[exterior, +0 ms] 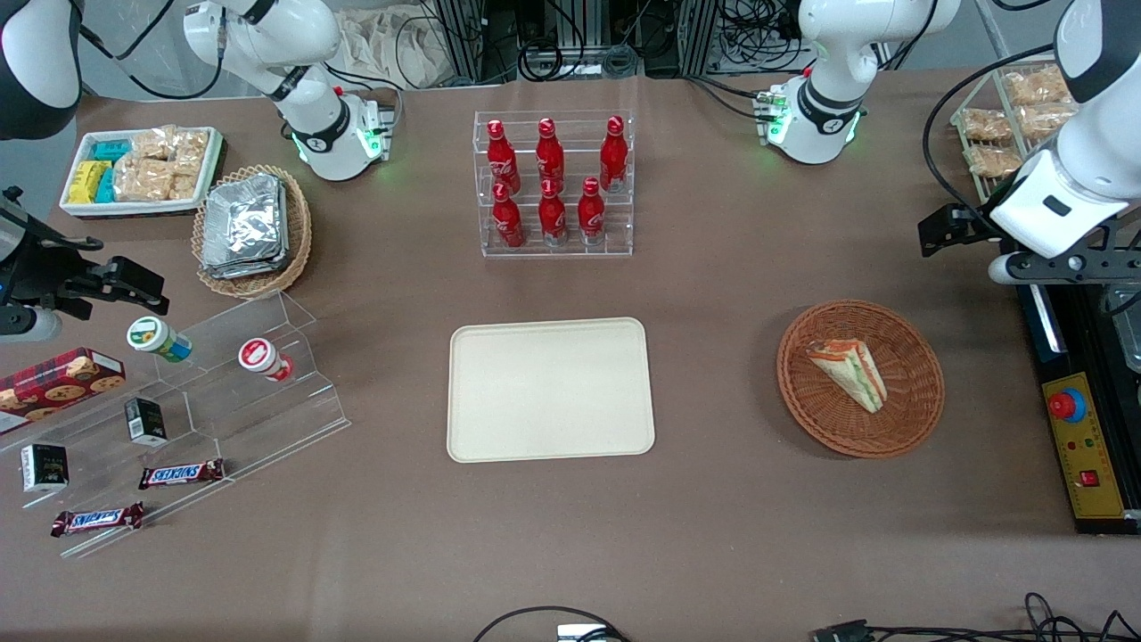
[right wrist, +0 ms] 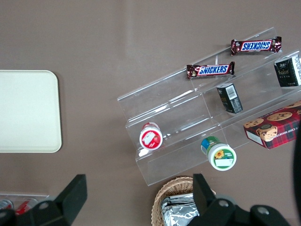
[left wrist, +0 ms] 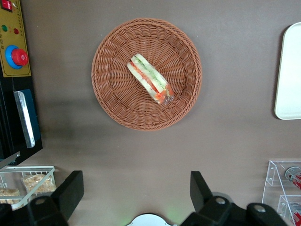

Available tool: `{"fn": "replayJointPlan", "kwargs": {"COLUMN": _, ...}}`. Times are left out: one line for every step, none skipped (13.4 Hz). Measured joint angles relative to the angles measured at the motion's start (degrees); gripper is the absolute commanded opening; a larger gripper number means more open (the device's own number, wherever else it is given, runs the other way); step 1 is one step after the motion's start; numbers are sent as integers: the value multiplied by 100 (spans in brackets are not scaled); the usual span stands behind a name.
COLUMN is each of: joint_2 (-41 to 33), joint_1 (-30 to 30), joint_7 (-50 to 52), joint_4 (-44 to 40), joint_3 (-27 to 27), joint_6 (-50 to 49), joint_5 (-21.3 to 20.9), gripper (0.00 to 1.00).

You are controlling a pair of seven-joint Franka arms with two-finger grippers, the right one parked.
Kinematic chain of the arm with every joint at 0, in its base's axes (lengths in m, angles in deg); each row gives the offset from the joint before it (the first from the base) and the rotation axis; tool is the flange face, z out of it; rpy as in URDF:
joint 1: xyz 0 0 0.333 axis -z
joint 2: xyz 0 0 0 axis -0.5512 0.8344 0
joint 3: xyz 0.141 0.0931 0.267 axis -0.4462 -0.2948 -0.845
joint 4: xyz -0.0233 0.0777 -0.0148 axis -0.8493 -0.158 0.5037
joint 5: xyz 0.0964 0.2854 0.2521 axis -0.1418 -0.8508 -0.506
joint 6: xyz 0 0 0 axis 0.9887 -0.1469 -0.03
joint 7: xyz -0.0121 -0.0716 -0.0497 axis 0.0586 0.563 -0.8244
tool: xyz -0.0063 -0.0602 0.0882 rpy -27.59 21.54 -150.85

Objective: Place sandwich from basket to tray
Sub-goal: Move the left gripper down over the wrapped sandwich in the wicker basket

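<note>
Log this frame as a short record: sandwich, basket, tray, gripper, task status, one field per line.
sandwich: wrapped wedge lying in the basket, untouched
basket: reddish-brown wicker, on the table toward the working arm's end, apart from the tray
tray: cream, flat on the table, nothing on it
gripper: open, raised above the table beside the basket, holding nothing
task status: not begun; sandwich not yet grasped
</note>
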Motion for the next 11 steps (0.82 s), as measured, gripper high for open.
{"fn": "replayJointPlan", "kwargs": {"joint_2": 0, "joint_1": -2, "joint_7": -3, "joint_4": 0, "joint_3": -12, "joint_6": 0, "joint_5": 0, "gripper": 100}}
{"fn": "replayJointPlan", "kwargs": {"joint_2": 0, "joint_1": -2, "joint_7": -3, "joint_4": 0, "joint_3": -15, "joint_6": 0, "joint_5": 0, "gripper": 100}}
{"fn": "replayJointPlan", "kwargs": {"joint_2": 0, "joint_1": -2, "joint_7": -3, "joint_4": 0, "joint_3": -15, "joint_6": 0, "joint_5": 0, "gripper": 100}}
{"fn": "replayJointPlan", "kwargs": {"joint_2": 0, "joint_1": -2, "joint_7": -3, "joint_4": 0, "joint_3": -15, "joint_6": 0, "joint_5": 0, "gripper": 100}}
{"fn": "replayJointPlan", "kwargs": {"joint_2": 0, "joint_1": -2, "joint_7": -3, "joint_4": 0, "joint_3": -15, "joint_6": 0, "joint_5": 0, "gripper": 100}}
{"fn": "replayJointPlan", "kwargs": {"joint_2": 0, "joint_1": -2, "joint_7": -2, "joint_4": 0, "joint_3": -15, "joint_6": 0, "joint_5": 0, "gripper": 100}}
{"fn": "replayJointPlan", "kwargs": {"joint_2": 0, "joint_1": -2, "joint_7": 2, "joint_4": 0, "joint_3": -15, "joint_6": 0, "joint_5": 0, "gripper": 100}}
{"fn": "replayJointPlan", "kwargs": {"joint_2": 0, "joint_1": -4, "joint_7": 9, "joint_4": 0, "joint_3": -17, "joint_6": -10, "joint_5": 0, "gripper": 100}}
{"fn": "replayJointPlan", "kwargs": {"joint_2": 1, "joint_1": -23, "joint_7": 41, "joint_4": 4, "joint_3": -21, "joint_6": -32, "joint_5": 0, "gripper": 100}}
{"fn": "replayJointPlan", "kwargs": {"joint_2": 4, "joint_1": -78, "joint_7": 165, "joint_4": 12, "joint_3": -28, "joint_6": -41, "joint_5": 1, "gripper": 100}}
{"fn": "replayJointPlan", "kwargs": {"joint_2": 17, "joint_1": -150, "joint_7": 431, "joint_4": 17, "joint_3": -35, "joint_6": -47, "joint_5": 7, "gripper": 100}}
